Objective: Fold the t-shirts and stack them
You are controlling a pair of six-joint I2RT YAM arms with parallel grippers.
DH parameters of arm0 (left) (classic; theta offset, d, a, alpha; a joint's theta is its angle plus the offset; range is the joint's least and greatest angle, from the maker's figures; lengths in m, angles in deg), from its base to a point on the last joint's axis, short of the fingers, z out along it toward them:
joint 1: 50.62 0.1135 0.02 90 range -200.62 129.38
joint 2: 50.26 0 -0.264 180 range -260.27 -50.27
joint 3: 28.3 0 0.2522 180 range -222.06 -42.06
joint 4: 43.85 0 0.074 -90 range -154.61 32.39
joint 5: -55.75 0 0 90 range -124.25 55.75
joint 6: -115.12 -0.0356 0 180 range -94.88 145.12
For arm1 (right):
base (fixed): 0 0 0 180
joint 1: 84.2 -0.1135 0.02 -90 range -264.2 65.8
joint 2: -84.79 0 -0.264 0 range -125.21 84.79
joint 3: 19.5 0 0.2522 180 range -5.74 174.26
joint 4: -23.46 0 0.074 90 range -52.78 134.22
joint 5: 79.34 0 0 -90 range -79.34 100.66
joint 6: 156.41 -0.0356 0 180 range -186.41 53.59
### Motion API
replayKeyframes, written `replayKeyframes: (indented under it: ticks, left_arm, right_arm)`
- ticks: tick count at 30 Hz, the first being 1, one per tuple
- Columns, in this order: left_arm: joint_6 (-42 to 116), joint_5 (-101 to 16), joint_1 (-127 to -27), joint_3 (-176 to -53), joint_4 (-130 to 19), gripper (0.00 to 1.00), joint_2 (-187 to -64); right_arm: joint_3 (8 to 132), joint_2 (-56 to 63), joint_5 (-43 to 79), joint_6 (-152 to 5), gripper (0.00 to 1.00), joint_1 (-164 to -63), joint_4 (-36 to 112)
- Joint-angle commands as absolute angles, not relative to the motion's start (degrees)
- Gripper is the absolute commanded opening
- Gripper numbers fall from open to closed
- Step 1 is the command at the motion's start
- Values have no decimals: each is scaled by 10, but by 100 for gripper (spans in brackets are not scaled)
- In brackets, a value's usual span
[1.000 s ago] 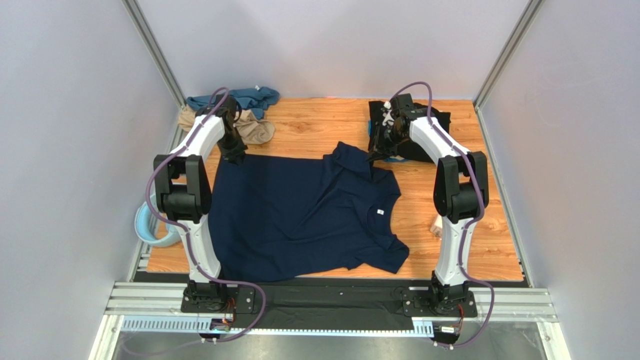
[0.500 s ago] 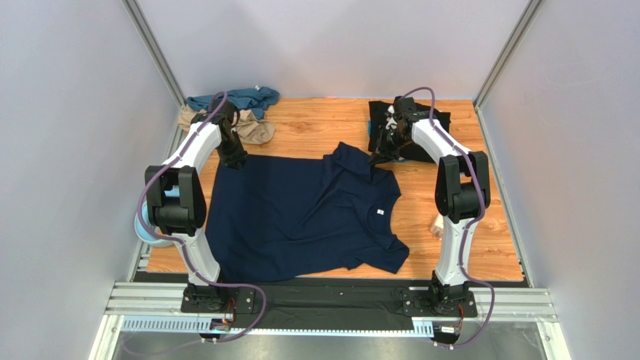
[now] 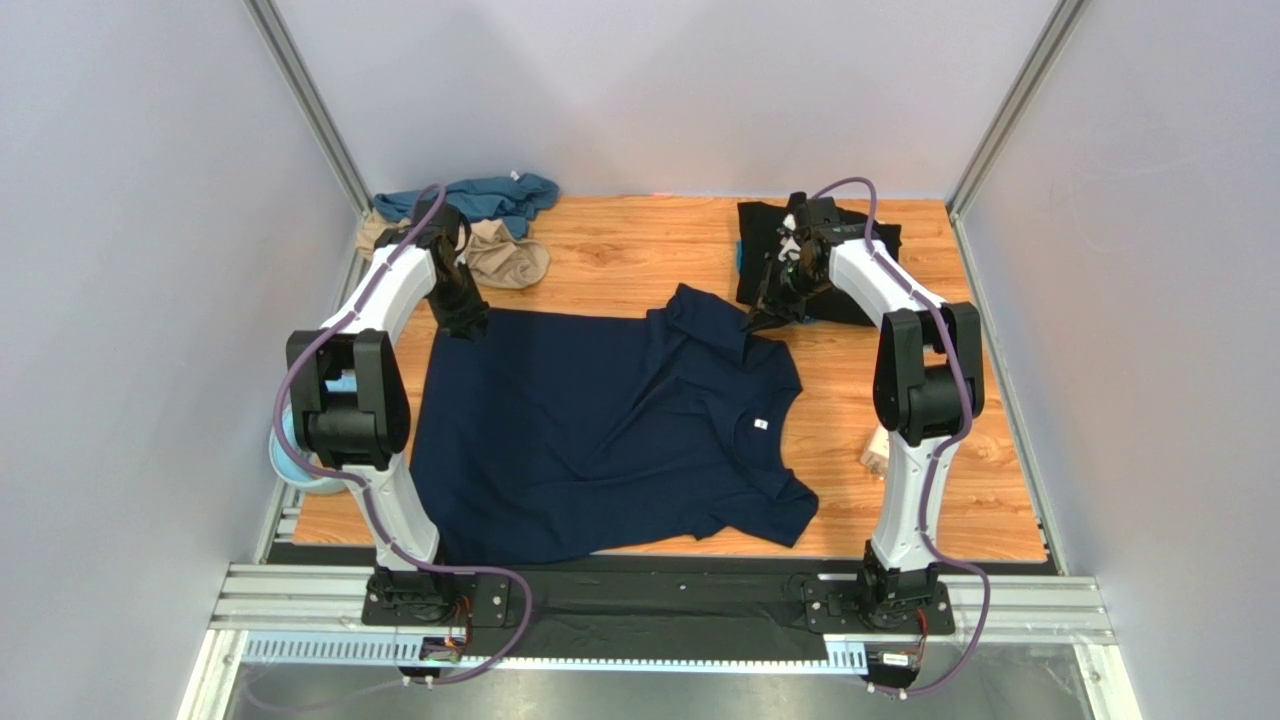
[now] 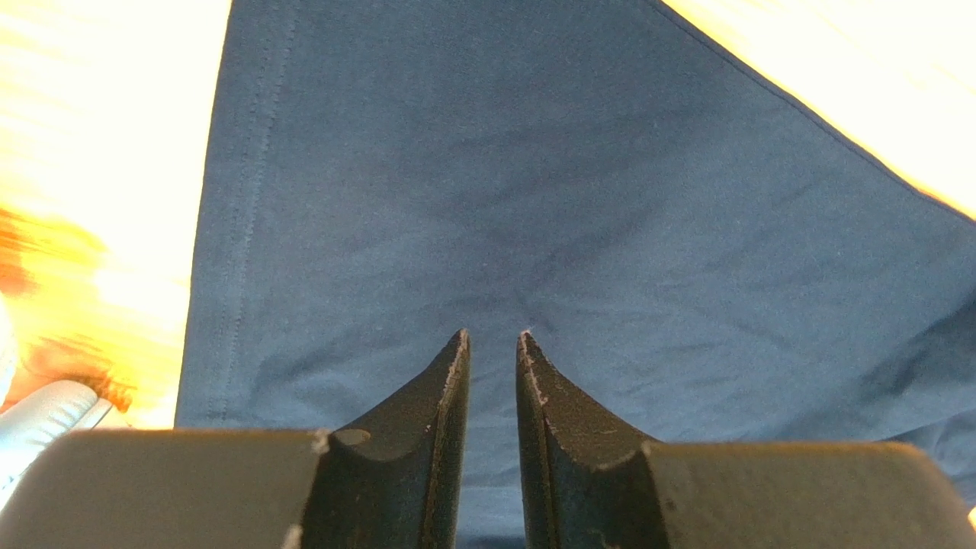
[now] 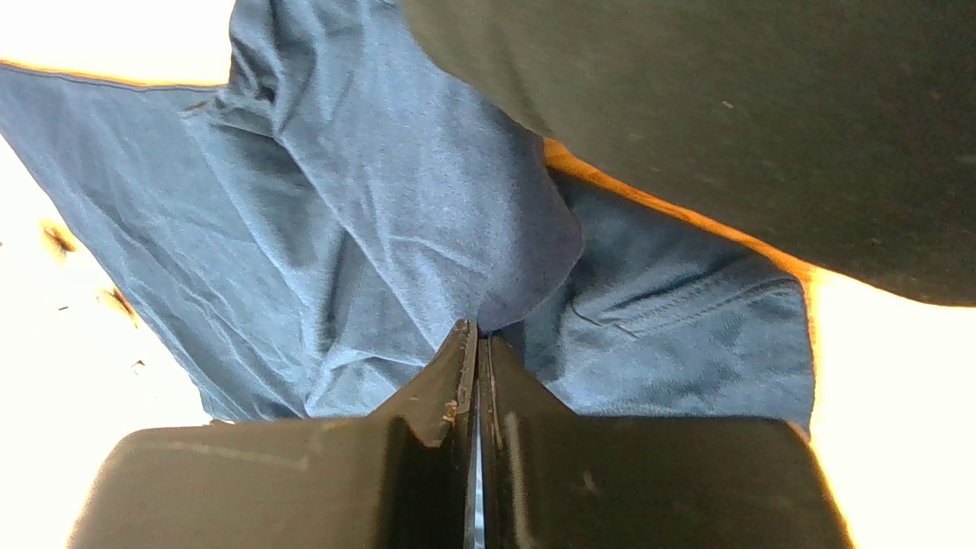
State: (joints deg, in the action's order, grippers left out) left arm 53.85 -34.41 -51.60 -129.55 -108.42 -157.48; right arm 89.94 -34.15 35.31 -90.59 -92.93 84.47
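A dark navy t-shirt (image 3: 601, 428) lies spread flat across the middle of the wooden table (image 3: 631, 248). My left gripper (image 3: 463, 318) hovers over its far left corner. In the left wrist view that gripper (image 4: 493, 335) has its jaws a narrow gap apart above the navy cloth (image 4: 573, 172), with nothing between them. My right gripper (image 3: 766, 312) is at the shirt's far right sleeve. In the right wrist view it (image 5: 478, 332) is shut on a raised flap of navy cloth (image 5: 378, 206). A folded black t-shirt (image 3: 824, 258) lies at the back right. Crumpled teal (image 3: 484, 195) and tan (image 3: 508, 261) t-shirts lie at the back left.
A pale blue plastic ring (image 3: 298, 458) hangs over the table's left edge behind the left arm. A small white cube (image 3: 872, 452) sits by the right arm. Grey walls close in the table at the left, right and back. The black shirt (image 5: 745, 126) lies close beyond the right fingers.
The left jaws have parted a little and the left arm's elbow has swung left. The right gripper has drifted slightly toward the table's near side, still shut.
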Motion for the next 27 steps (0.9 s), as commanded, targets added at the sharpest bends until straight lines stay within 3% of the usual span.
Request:
replayKeyframes:
  ticks: [1, 16, 27]
  left_arm:
    - [521, -355, -514, -1298, -1074, 29, -1573]
    - [502, -371, -461, -1331, -1073, 31, -1617]
    - [485, -349, -445, -1474, -1103, 34, -1731]
  right_arm:
    - [901, -313, 362, -907, 0, -925, 836]
    - [960, -334, 360, -884, 0, -925, 868]
    - [954, -322, 386, -886, 0, -925, 871]
